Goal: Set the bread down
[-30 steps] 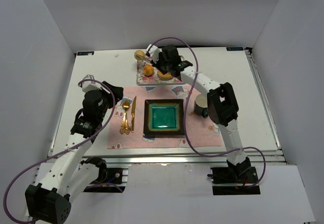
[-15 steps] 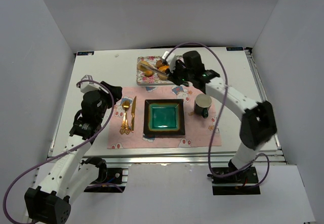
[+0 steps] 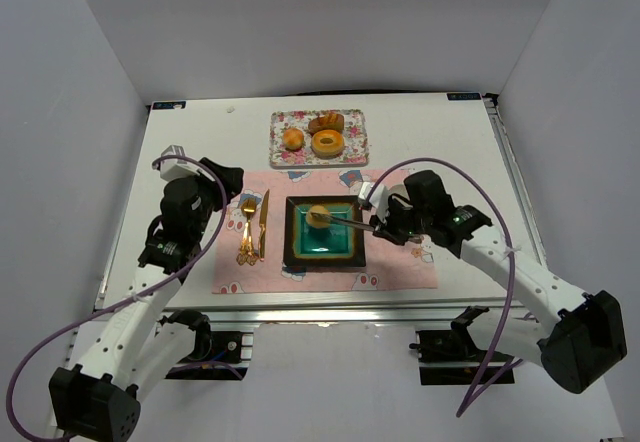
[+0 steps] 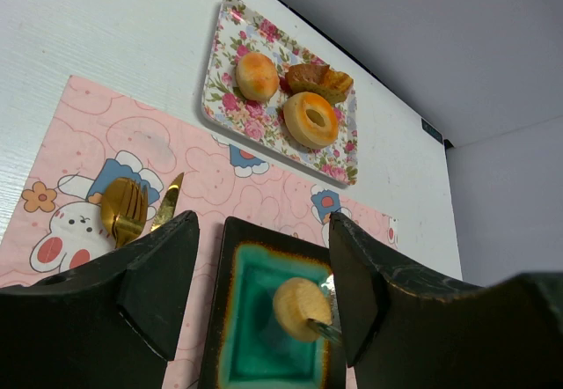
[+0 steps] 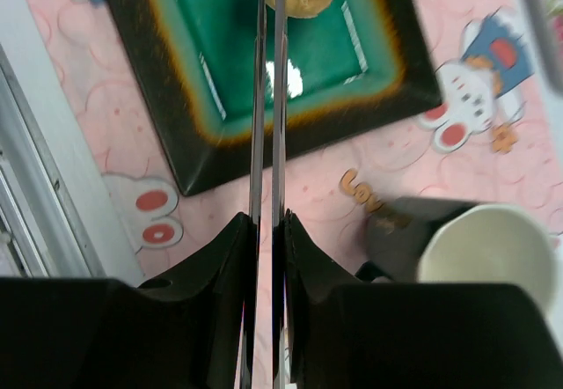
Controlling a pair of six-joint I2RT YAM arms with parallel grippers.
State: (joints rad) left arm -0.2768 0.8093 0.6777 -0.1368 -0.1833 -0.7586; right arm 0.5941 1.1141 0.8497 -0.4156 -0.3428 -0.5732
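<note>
Locates the bread (image 3: 318, 215) over the far half of the square teal plate (image 3: 291, 242), on the pink placemat (image 3: 400, 270); cannot tell whether touching the plate. Finds the right end effector (image 3: 331, 219) reaching in from the right, long thin fingers (image 5: 257, 99) drawn almost together, pinching the bread at its edge. Finds the left end effector (image 4: 264, 226) left of the gold fork (image 3: 246, 230) and knife (image 3: 263, 222), fingers spread wide. Notes a floral tray (image 3: 352, 149) at the far side of the surface (image 3: 200, 142), carrying an orange bun (image 3: 293, 139), a donut (image 3: 327, 143) and a brown pastry (image 3: 326, 122). Notes a pale cup (image 5: 479, 248) near the plate.
</note>
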